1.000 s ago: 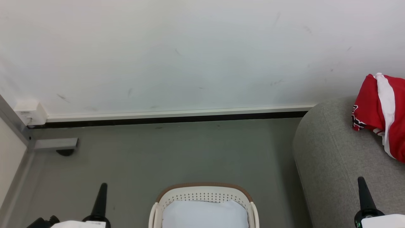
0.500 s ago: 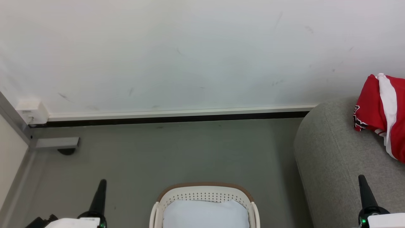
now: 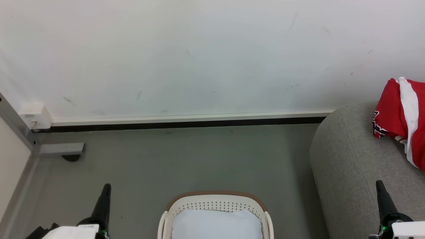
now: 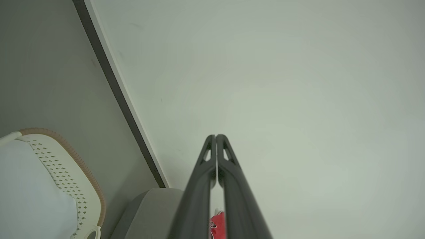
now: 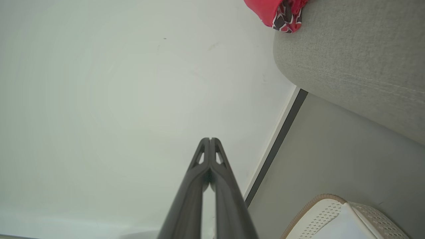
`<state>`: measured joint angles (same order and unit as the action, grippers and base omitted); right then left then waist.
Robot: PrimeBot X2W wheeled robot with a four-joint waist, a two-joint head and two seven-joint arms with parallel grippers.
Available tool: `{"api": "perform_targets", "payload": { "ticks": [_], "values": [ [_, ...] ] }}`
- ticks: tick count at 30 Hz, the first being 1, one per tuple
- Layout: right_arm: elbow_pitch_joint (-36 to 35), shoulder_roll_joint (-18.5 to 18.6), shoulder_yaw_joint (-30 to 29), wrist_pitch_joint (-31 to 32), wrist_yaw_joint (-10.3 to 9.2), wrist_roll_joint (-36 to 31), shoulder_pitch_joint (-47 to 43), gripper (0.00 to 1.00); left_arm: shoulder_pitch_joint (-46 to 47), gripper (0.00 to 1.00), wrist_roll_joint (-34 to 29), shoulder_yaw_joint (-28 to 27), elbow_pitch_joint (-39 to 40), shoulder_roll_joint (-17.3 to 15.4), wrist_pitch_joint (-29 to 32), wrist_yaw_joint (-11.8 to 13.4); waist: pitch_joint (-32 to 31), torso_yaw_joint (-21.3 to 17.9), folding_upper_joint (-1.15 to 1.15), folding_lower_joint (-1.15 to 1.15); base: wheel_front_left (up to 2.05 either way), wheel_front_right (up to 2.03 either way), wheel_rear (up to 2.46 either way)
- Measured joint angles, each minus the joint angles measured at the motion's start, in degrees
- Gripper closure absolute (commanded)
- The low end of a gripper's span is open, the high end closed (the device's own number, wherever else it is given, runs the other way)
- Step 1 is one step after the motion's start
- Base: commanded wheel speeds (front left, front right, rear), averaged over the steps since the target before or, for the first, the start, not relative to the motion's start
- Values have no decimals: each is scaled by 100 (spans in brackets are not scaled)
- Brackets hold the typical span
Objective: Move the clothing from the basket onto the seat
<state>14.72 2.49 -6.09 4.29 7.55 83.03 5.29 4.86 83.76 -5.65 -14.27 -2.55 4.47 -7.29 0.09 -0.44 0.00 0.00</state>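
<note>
Head view: a cream-white basket (image 3: 215, 196) with a brown rim band sits on the grey floor (image 3: 186, 159) at bottom centre, its near part cut off by the frame. A pale bluish-white cloth (image 3: 215, 224) lies inside it.

To the right, apart from the basket, stands the rounded end of the grey seat (image 3: 348, 166). The clothing (image 3: 396, 113) is red with a white stripe and a black-and-white numeral. It lies bunched on top of the seat, close to the white wall (image 3: 199, 59). The right edge of the frame cuts it off, so it may be one garment or two.

The left gripper (image 3: 106, 191) points up from the lower left, above the floor and left of the basket. The right gripper (image 3: 379, 187) points up from the lower right, in front of the seat's grey fabric.

In each wrist view the jaws are clenched tip to tip with nothing between them, and they aim at the wall. The left wrist view shows the basket and cloth at lower left. The right wrist view shows the clothing at the top edge, on the seat, and a corner of the basket at bottom right.
</note>
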Motion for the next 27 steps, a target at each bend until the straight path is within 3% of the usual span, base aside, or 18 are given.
{"api": "perform_targets", "payload": {
  "ticks": [27],
  "values": [
    [-55,16,-35,225,0,934,57,100,113,100,822,-85,12,-10,207,-8,9,45,0,0,0,0,0]
  ]
}}
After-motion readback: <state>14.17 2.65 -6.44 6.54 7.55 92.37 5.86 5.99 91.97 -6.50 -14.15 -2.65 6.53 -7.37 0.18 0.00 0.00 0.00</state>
